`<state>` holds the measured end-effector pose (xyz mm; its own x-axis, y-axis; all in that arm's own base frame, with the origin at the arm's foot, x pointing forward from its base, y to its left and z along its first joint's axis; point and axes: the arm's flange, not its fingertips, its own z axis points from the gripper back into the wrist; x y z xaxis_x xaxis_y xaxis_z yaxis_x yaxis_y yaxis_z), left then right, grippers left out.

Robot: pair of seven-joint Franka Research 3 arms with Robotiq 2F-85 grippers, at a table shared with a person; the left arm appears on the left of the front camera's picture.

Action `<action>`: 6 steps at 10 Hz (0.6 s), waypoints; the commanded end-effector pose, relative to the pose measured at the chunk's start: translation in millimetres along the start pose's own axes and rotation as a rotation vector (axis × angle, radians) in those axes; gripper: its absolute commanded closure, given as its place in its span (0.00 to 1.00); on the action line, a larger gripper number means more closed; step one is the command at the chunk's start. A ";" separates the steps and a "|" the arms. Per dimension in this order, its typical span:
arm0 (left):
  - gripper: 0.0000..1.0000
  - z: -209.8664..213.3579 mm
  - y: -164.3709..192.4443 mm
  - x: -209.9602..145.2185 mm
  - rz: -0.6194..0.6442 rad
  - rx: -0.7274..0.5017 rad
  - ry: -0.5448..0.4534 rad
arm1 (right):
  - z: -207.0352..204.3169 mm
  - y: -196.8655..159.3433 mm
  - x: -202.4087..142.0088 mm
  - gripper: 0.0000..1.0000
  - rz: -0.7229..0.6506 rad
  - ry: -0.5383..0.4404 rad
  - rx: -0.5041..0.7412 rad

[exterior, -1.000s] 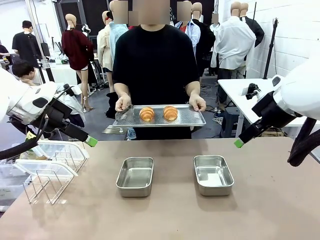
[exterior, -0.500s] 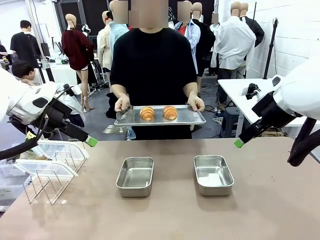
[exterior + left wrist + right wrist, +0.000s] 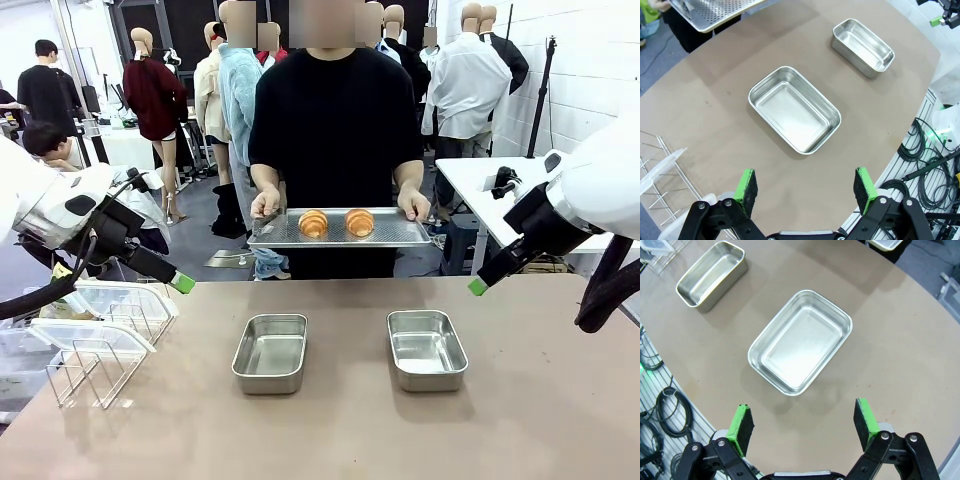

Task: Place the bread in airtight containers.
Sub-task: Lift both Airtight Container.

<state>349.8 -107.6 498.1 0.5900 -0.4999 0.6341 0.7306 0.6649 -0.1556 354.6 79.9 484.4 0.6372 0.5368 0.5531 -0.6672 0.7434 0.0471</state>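
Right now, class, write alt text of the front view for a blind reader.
A person at the far side holds a perforated metal tray carrying two croissant-like rolls. Two empty steel tins sit lidless on the table, the left gripper and right gripper poised at either side.

1. No readable text, label, brand, number or sign is present.
2. The steel tins (image 3: pixel 270 352) and the perforated tray (image 3: pixel 400 229) carry no legible marking.

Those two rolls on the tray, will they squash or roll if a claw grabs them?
Probably fragile: the rolls have a ridged, flaky-looking crust a hard pinch may crush. Their rounded shape on the metal tray suggests they could slide or roll.
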 end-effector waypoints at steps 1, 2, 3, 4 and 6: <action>0.00 -1.2 2.1 -0.8 0.002 -0.015 -0.004 | -1.8 -0.3 -0.4 0.00 -0.003 -0.001 0.018; 0.00 -1.2 2.1 -0.8 0.002 -0.015 -0.004 | -1.8 -0.3 -0.4 0.00 -0.003 -0.001 0.018; 0.00 -1.2 2.1 -0.8 0.002 -0.015 -0.004 | -1.8 -0.3 -0.4 0.00 -0.003 -0.001 0.018; 0.00 -1.2 2.1 -0.8 0.002 -0.015 -0.004 | -1.8 -0.3 -0.4 0.00 -0.003 -0.001 0.018; 0.00 -1.2 2.1 -0.8 0.002 -0.015 -0.004 | -1.8 -0.3 -0.4 0.00 -0.003 -0.001 0.018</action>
<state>349.8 -107.6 498.1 0.5900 -0.4999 0.6340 0.7305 0.6649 -0.1556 354.6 79.9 484.4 0.6372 0.5368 0.5531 -0.6672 0.7434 0.0471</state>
